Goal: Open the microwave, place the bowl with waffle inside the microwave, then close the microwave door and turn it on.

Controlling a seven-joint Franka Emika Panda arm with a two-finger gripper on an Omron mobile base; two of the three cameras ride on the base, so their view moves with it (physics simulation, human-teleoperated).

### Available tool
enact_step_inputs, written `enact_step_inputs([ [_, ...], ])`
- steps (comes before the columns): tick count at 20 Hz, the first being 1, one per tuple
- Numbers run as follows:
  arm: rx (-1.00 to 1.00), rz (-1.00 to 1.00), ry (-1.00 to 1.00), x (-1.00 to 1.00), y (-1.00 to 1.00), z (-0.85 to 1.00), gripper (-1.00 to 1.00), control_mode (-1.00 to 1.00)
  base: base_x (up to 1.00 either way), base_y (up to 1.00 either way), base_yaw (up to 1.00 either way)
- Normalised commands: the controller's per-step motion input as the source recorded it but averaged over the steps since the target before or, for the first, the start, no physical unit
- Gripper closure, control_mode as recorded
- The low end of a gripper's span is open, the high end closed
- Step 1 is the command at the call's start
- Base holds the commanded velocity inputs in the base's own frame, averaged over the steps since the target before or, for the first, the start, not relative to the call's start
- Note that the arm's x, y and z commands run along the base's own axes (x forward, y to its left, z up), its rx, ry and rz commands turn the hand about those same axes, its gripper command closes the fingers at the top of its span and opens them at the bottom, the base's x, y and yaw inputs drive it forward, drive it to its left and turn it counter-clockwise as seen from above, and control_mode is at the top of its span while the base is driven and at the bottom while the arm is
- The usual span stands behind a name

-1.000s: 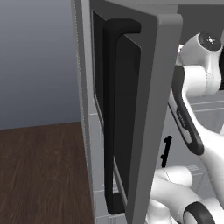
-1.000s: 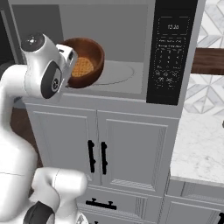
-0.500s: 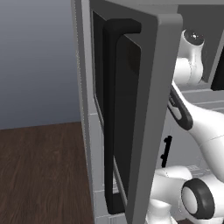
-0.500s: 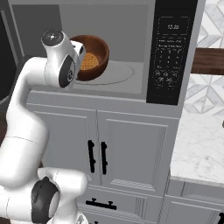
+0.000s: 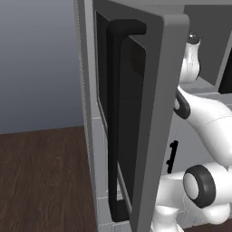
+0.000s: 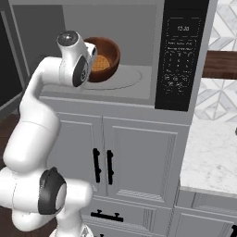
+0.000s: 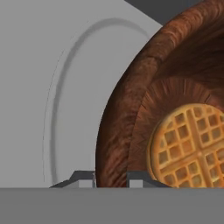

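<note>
Microwave [image 6: 139, 55], a large grey built-in box with a light grey cavity, stands open so the load can go in. Its wide grey-framed door [image 5: 154, 113], with dark glass and a long black bar handle, is swung fully aside (clear of the arm). The round brown wooden bowl [image 6: 104, 58] holding a golden waffle [image 7: 190, 144] sits tilted inside the cavity above the turntable, its rim pinched by the gripper [image 7: 111, 177], likely for lowering.

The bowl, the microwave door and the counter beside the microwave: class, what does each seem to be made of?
The bowl: looks like dark reddish-brown wood, with streaky grain and a matte finish.
The microwave door: a smooth grey frame, metal or plastic, around a dark glossy window, probably glass.
The counter: white with faint grey veins, apparently marble.
</note>
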Motion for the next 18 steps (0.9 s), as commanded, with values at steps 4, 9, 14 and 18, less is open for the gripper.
enact_step_inputs([
  [4,0.0,0.0,0.02,0.5,-0.04,-0.24,1.0,-1.0,0.0,0.0,0.0],
  [9,0.0,0.0,0.05,0.55,-0.08,-0.31,1.0,-1.0,0.0,0.0,0.0],
  [14,0.0,-0.01,-0.06,0.06,0.0,-0.33,-1.0,-1.0,0.0,0.0,0.0],
  [18,0.0,-0.02,-0.31,-0.31,-0.13,-0.3,-1.0,-1.0,0.0,0.0,0.0],
])
